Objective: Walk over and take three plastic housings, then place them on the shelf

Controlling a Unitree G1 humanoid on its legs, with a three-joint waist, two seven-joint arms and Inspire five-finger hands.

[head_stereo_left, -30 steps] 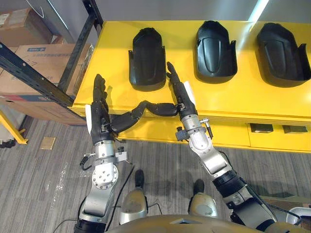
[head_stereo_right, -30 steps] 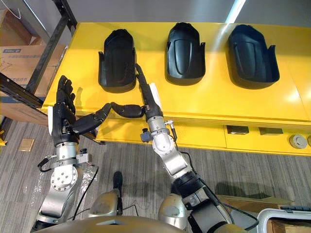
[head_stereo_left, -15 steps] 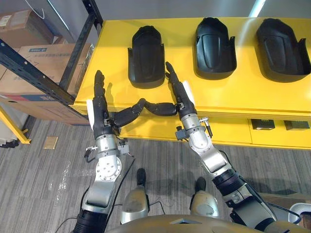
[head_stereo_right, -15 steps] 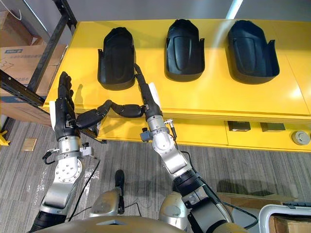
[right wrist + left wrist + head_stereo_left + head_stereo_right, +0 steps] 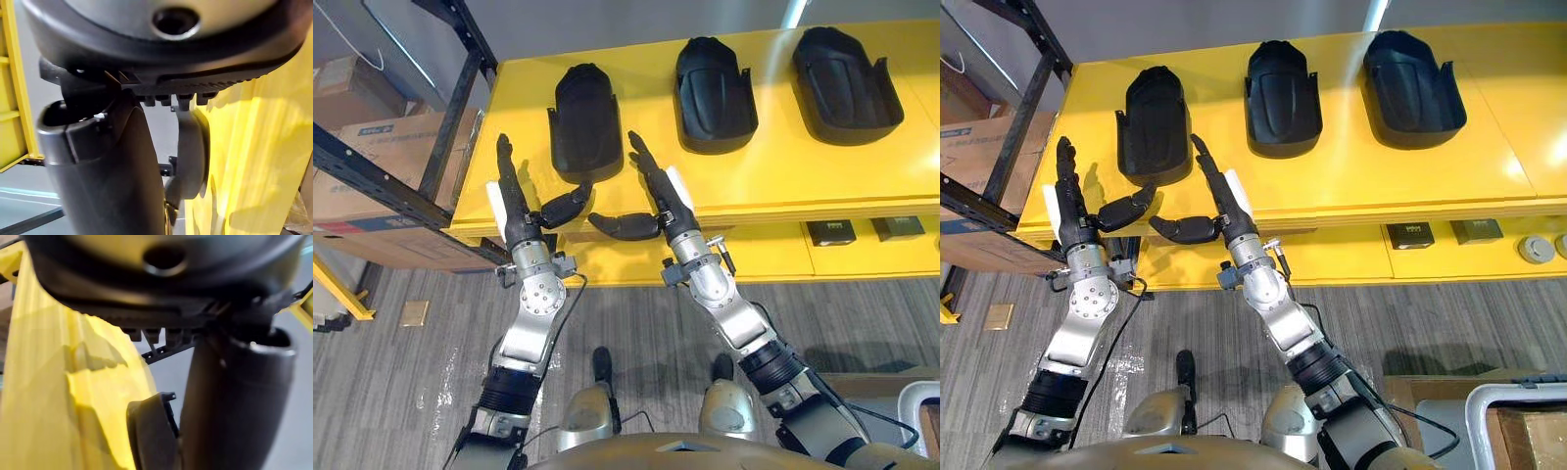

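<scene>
While your two hands flank the leftmost plastic housing (image 5: 584, 121), take stock of how things lie. Three black housings sit in a row on the yellow surface (image 5: 773, 171), all well back from its near edge: the leftmost toward the left corner, the middle housing (image 5: 713, 81) beside it, the right housing (image 5: 843, 74) further along. Whether this surface is the pick-up place or the shelf itself the frames do not settle, so the row fits either housings waiting to be taken or housings already set down.

Your left hand (image 5: 512, 204) hangs over the near edge close to the left corner, fingers straight and pointing toward the far edge, thumb swung inward and holding nothing. Your right hand (image 5: 656, 189) mirrors it just right of the leftmost housing's near end, fingers straight, thumb reaching toward the other thumb, also empty.

If a two-handed lift of that housing is what you intend, keep your palms facing each other and level, bring them in evenly against its two long sides, and tuck the thumbs clear of its near lip. The shell looks smooth and hollow, so I judge uneven pressure would make it twist or slide.
</scene>
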